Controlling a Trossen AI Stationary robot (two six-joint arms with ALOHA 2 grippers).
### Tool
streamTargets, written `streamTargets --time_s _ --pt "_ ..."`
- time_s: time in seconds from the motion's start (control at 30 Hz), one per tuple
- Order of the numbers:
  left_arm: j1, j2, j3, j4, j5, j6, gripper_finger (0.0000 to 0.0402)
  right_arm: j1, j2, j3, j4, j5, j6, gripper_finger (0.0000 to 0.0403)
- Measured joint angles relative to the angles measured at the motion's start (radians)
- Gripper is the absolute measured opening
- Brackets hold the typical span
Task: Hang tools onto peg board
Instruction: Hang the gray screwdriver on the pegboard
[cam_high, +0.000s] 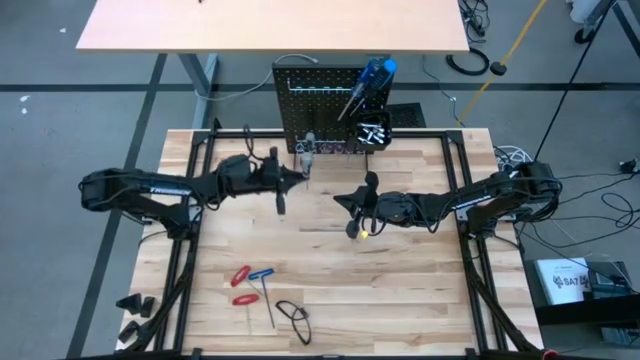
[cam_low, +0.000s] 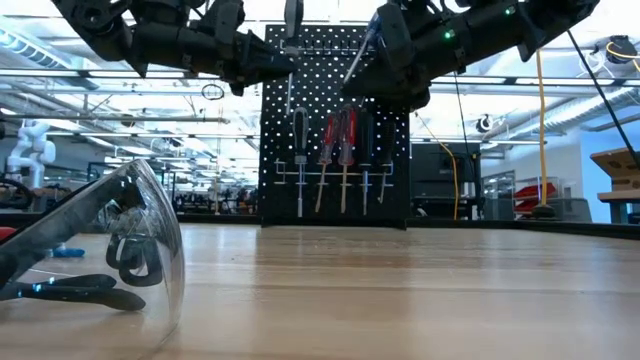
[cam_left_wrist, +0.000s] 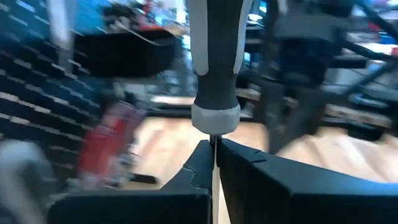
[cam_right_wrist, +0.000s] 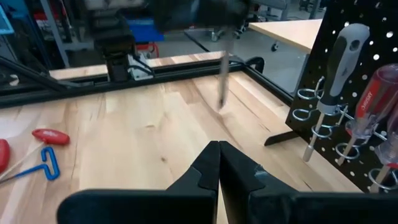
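The left gripper (cam_left_wrist: 214, 155) pinches a black-handled screwdriver (cam_left_wrist: 214, 62) by its thin, slippery shaft, top-heavy near the frame's centre; right gripper (cam_right_wrist: 217, 163) closed, empty.

Pinched between the left gripper's (cam_left_wrist: 214, 163) matt black plastic fingers (cam_left_wrist: 186, 180), a thin bare-metal shaft is rising into a screwdriver (cam_left_wrist: 214, 68) whose handle is showing smooth grey and black plastic. The table (cam_right_wrist: 143, 137) below the right gripper's (cam_right_wrist: 218, 165) fingers is showing pale, lightly glossy wood. Beside those fingers, the peg board (cam_right_wrist: 364, 15) is looking like matt black perforated metal with shiny wire hooks.
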Motion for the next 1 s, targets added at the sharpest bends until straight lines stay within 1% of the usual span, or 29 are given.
streamTargets --time_s 0.07,0.2,0.3,0.47,0.57,0.77,1.0 --pt "0.032 -0.004 0.0 0.018 -0.021 0.012 0.001 -0.003 0.0 0.0 -0.012 0.0 -0.008 0.0" --pt "0.103 0.011 0.0 0.072 -0.102 0.005 0.001 -0.01 0.0 0.0 -0.019 0.0 -0.011 0.0" --pt "0.155 0.026 -0.018 0.125 -0.11 -0.01 0.001 -0.011 0.0 0.0 -0.023 -0.002 -0.011 0.0" --pt "0.222 0.046 -0.114 0.367 -0.115 -0.112 0.001 -0.011 0.0 0.0 -0.028 -0.003 -0.011 0.0" --pt "0.235 0.073 -0.155 0.47 -0.15 -0.128 0.001 -0.011 0.0 0.0 -0.028 -0.005 -0.012 0.0" --pt "0.239 0.145 -0.158 0.467 -0.167 -0.13 0.001 -0.018 0.0 0.0 -0.027 -0.005 -0.01 0.0" --pt "0.25 0.233 -0.158 0.579 -0.182 -0.129 0.001 -0.018 0.0 0.0 -0.004 -0.005 -0.008 0.0"
